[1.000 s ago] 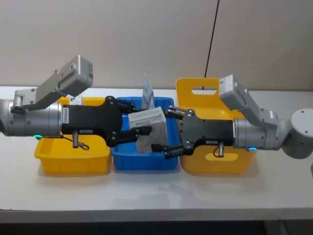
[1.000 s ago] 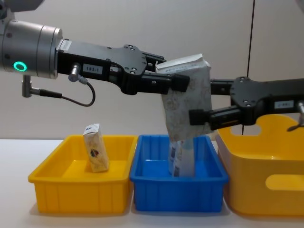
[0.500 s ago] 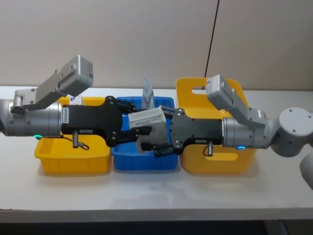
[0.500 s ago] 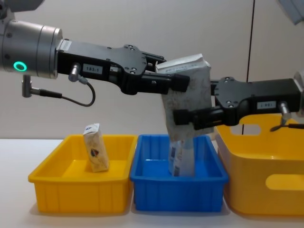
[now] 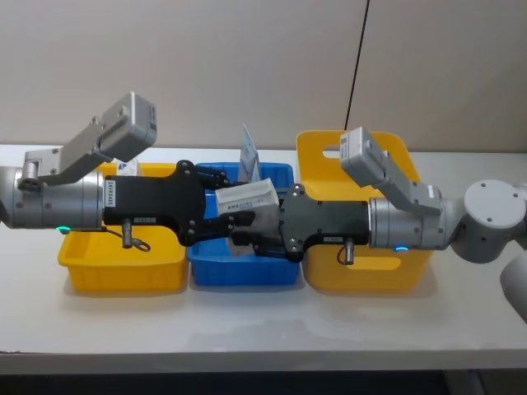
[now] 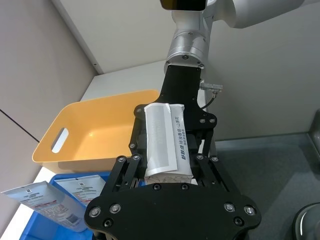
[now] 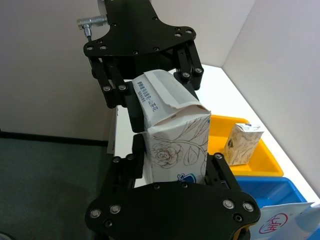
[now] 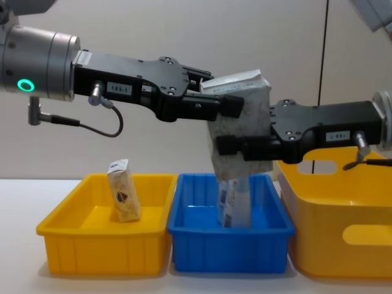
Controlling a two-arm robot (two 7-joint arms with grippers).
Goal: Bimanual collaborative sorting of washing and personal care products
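The left tool (image 6: pixel 167 152) is clamped on the top of the grey-white speckled pack (image 8: pixel 248 125), which hangs tilted in the air over the blue bin (image 8: pixel 226 233). The right tool (image 7: pixel 175 160) is closed on its lower half. Pale-blue pouches (image 8: pixel 234 202) stand in that bin below.

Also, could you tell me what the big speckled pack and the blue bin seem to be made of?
The speckled pack, gripped by the left gripper and right gripper: probably thin matte printed film or paper; folded, sealed top. The blue bin: rigid moulded plastic, slightly glossy, rolled rim.
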